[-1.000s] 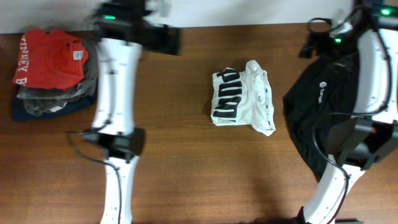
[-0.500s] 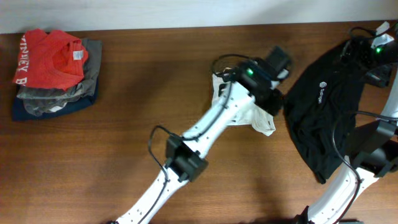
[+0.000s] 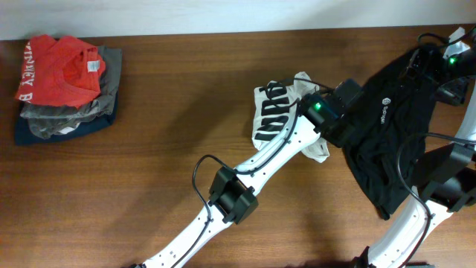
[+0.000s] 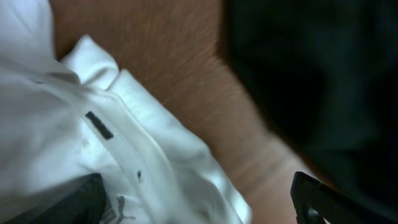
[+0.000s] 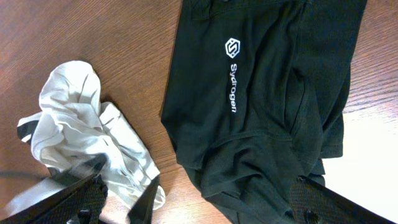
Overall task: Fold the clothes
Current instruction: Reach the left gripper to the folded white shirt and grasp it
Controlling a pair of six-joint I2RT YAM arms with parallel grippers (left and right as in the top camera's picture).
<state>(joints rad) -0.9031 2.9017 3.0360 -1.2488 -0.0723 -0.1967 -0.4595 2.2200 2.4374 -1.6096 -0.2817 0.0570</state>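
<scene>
L arm (image 3: 260,160) reached diagonally from the near edge: lower link up to an elbow block, then the forearm slanted far-right across the right part of the white T-shirt (image 3: 277,112). Its wrist, w/ a green light, sat over the seam between that shirt and the black garment (image 3: 387,149). L gripper (image 4: 196,204) pointed down, fingers spread wide and holding nothing; in the wrist view one tip was over white cloth and the other beside the black cloth edge, w/ a strip of bare wood between.

R arm (image 3: 446,156) stood at the right edge, bent up and back, wrist at the far-right corner above the black garment's top. R gripper (image 5: 199,205) was also spread wide, empty and raised off the cloth.

White T-shirt lay mid-table, right of centre, bunched into a rough bundle. Its black block letters were on the left part and ran along the near-far axis; a loose flap trailed off the near-right corner.

Black garment lay flat-ish just right of it, long axis from far-right to near, slightly diagonal. Its small white logo (image 5: 231,56) read "Sydrogen".

Far-left corner of the wooden table (image 3: 163,112): a folded stack, w/ red garment (image 3: 59,71) on top, grey garment (image 3: 108,93) under it, navy garment (image 3: 82,130) at the bottom.
</scene>
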